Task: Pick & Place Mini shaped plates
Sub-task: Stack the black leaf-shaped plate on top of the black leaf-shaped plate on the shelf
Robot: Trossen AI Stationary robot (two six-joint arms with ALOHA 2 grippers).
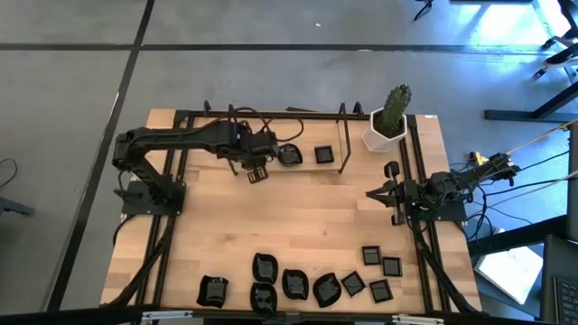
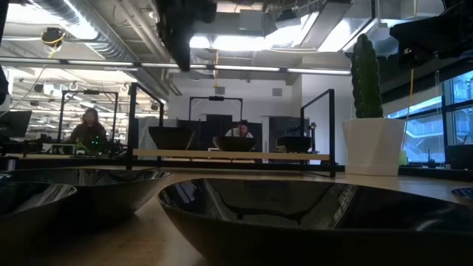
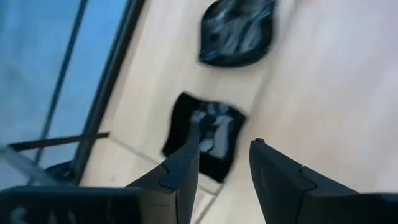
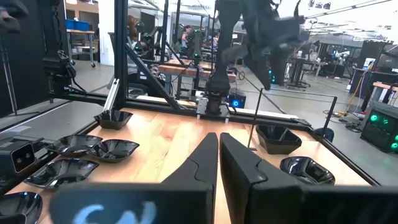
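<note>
Three black mini shaped plates lie near the table's far edge, one [image 1: 289, 155] below my left gripper [image 1: 257, 173], one beside it and one [image 1: 324, 154] farther right. In the left wrist view my left gripper [image 3: 227, 140] hangs open above the wood with nothing between its fingers. Below its fingertips lies a wavy-edged squarish plate [image 3: 208, 132], and beyond that a leaf-like one [image 3: 236, 31]. Several more plates [image 1: 298, 284] lie in a row along the near edge, flat on their bases. My right gripper [image 1: 375, 194] waits shut at the table's right side, level and clear of everything.
A white pot with a green cactus [image 1: 388, 126] stands at the far right corner. Black frame rails [image 1: 181, 181] run along the table's left, right and far sides, and an upright bar [image 1: 344, 144] stands right of the far plates. Bare wood [image 1: 289, 217] fills the middle.
</note>
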